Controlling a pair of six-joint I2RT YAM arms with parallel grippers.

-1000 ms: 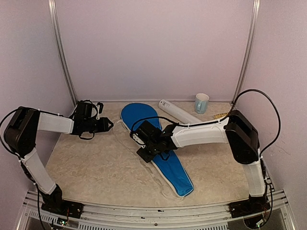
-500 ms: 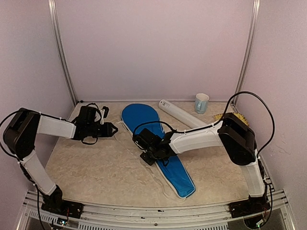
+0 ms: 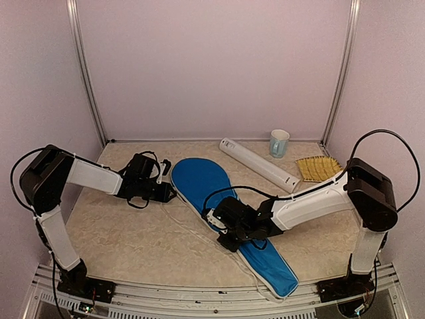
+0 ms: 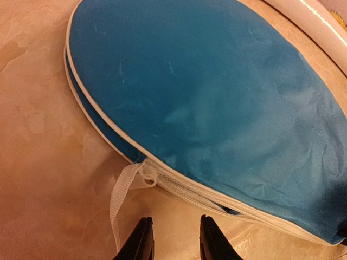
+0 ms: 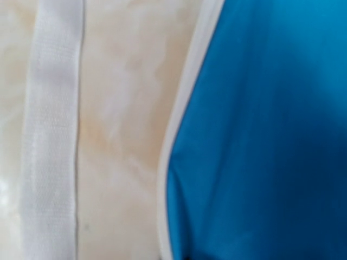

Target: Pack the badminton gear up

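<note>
The blue racket-shaped cover lies flat and slants from mid-table toward the near right; its narrow end is by the front edge. My right gripper is pressed low on the cover's neck and is shut on the cover. Its fingers are hidden in the right wrist view, which shows only blue fabric, white piping, the table top and a white strap. My left gripper stands open just off the cover's left rim, facing the white zipper and strap loop; nothing is between its fingers. The long white tube lies behind.
A pale blue mug stands at the back right beside the tube's far end. A straw-coloured basket lies at the right edge. The cover's loose white strap trails on the table along its left side.
The right arm has swung toward the near right and dragged the cover with it; the basket now shows. My left gripper has followed rightward to the cover's rim and narrowed.
</note>
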